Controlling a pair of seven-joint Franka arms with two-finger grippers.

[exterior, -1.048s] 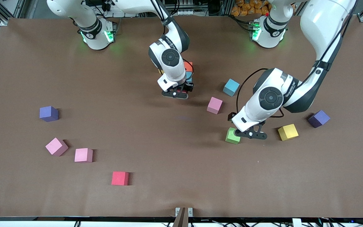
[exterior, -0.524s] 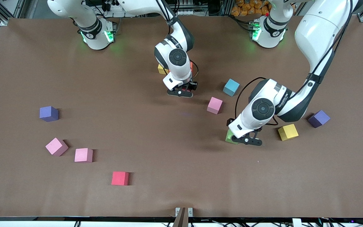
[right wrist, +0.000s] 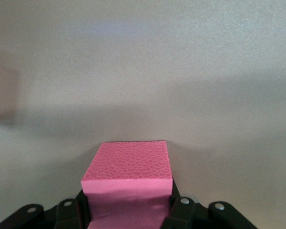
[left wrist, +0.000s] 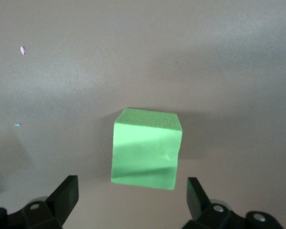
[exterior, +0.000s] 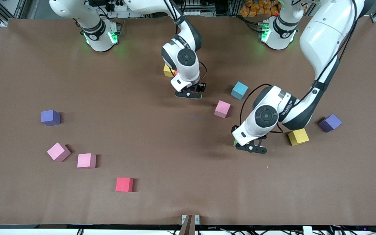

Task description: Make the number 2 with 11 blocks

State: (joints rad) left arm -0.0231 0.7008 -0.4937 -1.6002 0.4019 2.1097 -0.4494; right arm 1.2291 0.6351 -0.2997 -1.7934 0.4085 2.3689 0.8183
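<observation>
My right gripper (exterior: 189, 95) (right wrist: 128, 212) is shut on a red block (right wrist: 128, 176), low over the table's middle. By its wrist a yellow block (exterior: 167, 70) shows with a sliver of orange; the arm hides whatever else of the number 2 lies there. My left gripper (exterior: 250, 147) (left wrist: 132, 200) hangs open over a green block (left wrist: 147, 149), its fingers (left wrist: 66, 194) wide of it and not touching; the front view hides most of this block. Loose blocks: light blue (exterior: 239, 90), pink (exterior: 222, 109), yellow (exterior: 298, 136), two pink (exterior: 58, 151) (exterior: 86, 160), red (exterior: 124, 184).
A purple cube (exterior: 330, 123) sits beside the loose yellow block toward the left arm's end. Another purple cube (exterior: 50, 117) lies toward the right arm's end. The left arm's elbow arches over the table between its base and the green block.
The left gripper has slid over the green block, covering it in the front view. The right gripper has shifted slightly toward the left arm's end with its block.
</observation>
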